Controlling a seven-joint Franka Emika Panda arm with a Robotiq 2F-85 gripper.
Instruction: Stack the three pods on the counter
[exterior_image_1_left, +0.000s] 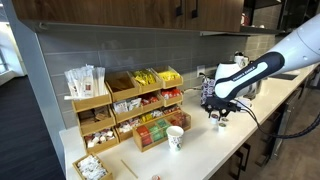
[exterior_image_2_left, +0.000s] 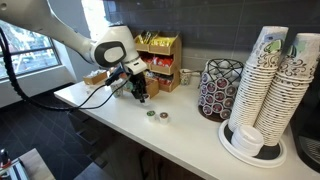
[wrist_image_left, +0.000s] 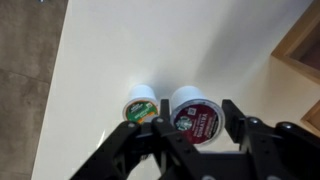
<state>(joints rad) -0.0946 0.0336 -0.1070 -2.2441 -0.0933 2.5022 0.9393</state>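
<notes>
In the wrist view, two pods show side by side against the pale counter (wrist_image_left: 120, 50): a green-topped pod (wrist_image_left: 139, 108) and a larger-looking dark red-topped pod (wrist_image_left: 194, 120). My gripper (wrist_image_left: 197, 122) is partly closed, most likely on the red-topped pod. The red-topped pod lies between its fingers, and the green-topped pod is just outside the left finger. In an exterior view, two pods (exterior_image_2_left: 151, 113) (exterior_image_2_left: 163, 117) sit on the counter (exterior_image_2_left: 190, 140) just beside the gripper (exterior_image_2_left: 140, 93). I cannot make out a third pod there. The gripper (exterior_image_1_left: 216, 110) hangs low over the counter (exterior_image_1_left: 200, 150).
A tiered wooden snack organiser (exterior_image_1_left: 125, 105) stands along the wall, with a white paper cup (exterior_image_1_left: 176, 138) in front of it. A wire rack of pods (exterior_image_2_left: 220, 88) and tall stacks of paper cups (exterior_image_2_left: 275, 80) stand further along. The counter's front edge is close by.
</notes>
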